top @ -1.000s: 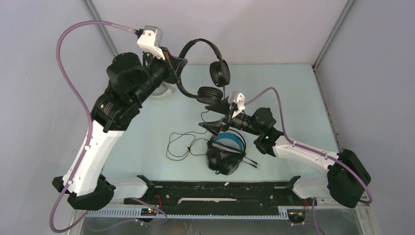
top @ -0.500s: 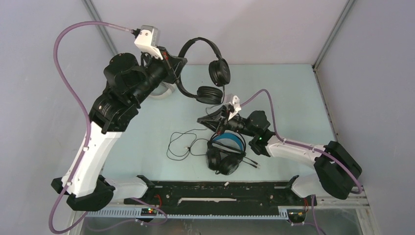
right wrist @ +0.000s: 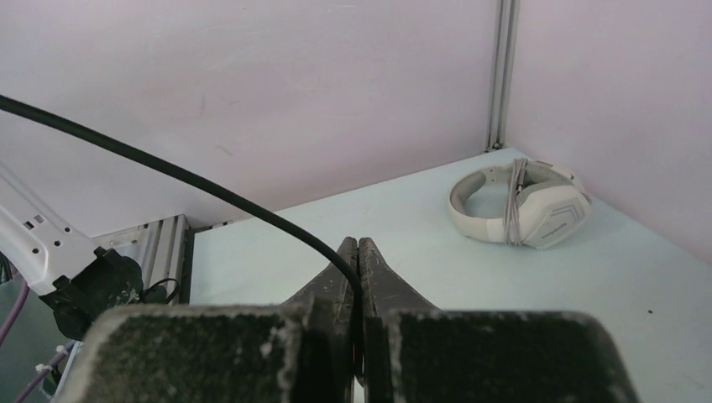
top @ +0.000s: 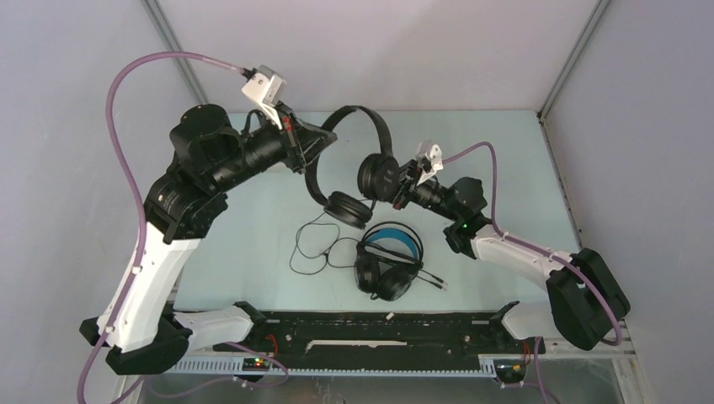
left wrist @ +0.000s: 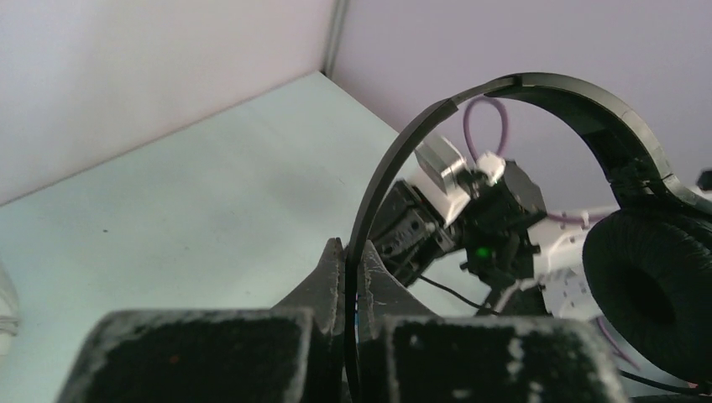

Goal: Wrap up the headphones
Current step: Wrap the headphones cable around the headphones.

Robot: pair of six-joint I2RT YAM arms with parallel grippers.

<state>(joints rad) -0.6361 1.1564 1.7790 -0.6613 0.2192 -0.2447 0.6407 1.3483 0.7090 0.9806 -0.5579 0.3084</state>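
Change over last sec: right gripper (top: 396,188) was spread and high over the table (top: 514,168), by the blue-lined black pair (top: 389,263). Now it's pressed together, pinching the cord (right wrist: 210,186). R wrist view shows the cable nipped betw. the fingertips. It looks like the cord of the thin black headset (top: 349,209), since the R tips sit just beside its upper cup.

Left gripper (top: 327,136) has the same grip, clamped on the headband. The L arm has swung the headset toward table centre.

Meaning: band and cord are both secured, so prob. a set-up for winding the cord round the band. Wrap itself not begun; most of the cord lies in loose loops on the surface, left of the blue-lined pair. White-grey pair (right wrist: 520,206) sits by the far-left corner, and its cord looks already wound round the band. Blue-lined pair is near the near edge, centre, with a cable trailing right, so prob. not done.

Room: headset hangs in air over far-centre, apart from the back wall. Right half and far-right corner are bare, giving the R arm space to circle. Left side is tight, w/ L arm bulk over it. Risk: slack loops dragging against the blue-lined pair as the cord gets pulled.
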